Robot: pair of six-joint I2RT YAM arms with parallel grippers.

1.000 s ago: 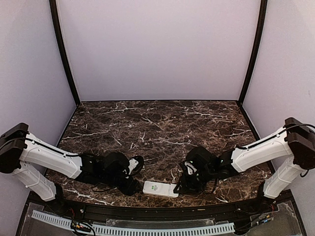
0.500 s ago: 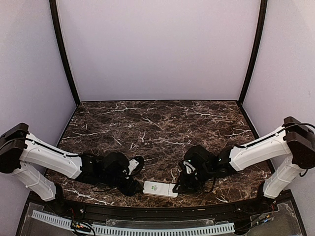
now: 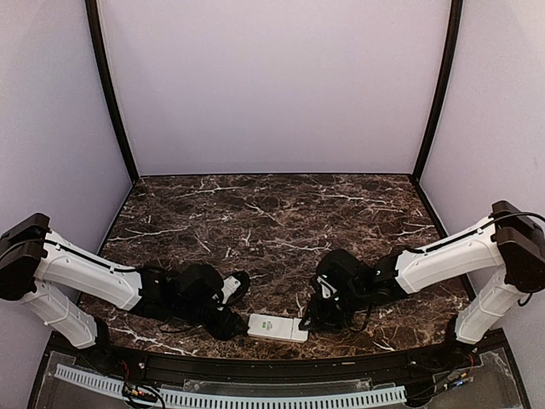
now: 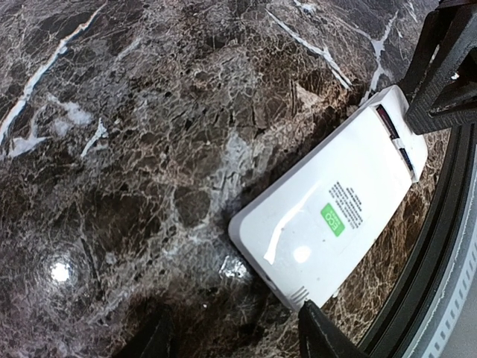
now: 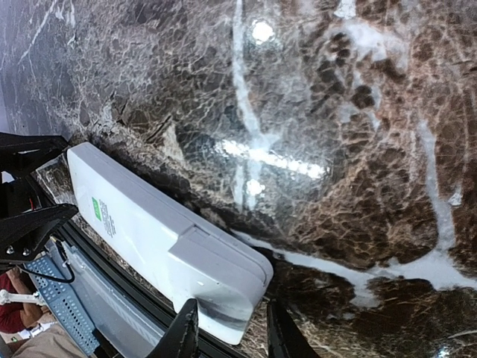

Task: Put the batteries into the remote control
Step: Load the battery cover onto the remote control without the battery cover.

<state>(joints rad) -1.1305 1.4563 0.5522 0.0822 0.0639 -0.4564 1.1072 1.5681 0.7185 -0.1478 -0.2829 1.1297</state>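
The white remote control (image 3: 277, 327) lies back-up near the table's front edge, a green sticker (image 4: 332, 220) on it. My left gripper (image 4: 238, 344) is open, and the remote's near corner rests just ahead of its right finger (image 4: 324, 335). The right gripper (image 5: 229, 337) stands at the other end, its fingers (image 5: 182, 335) narrowly apart either side of that end, with a sliver of marble showing by the right one. A cover panel (image 5: 223, 250) sits on this end, stepped slightly above the back. A dark slot (image 4: 395, 138) shows along that end. The batteries are out of view.
The black front rail (image 3: 272, 362) runs right beside the remote, also seen as a dark edge (image 4: 440, 298) in the left wrist view. Dark brown marble (image 3: 272, 221) stretches back to lilac walls. Both arms lie low across the front corners.
The right gripper has shifted slightly left along the remote's end and its fingers have parted a little. The left arm and the remote have barely moved.
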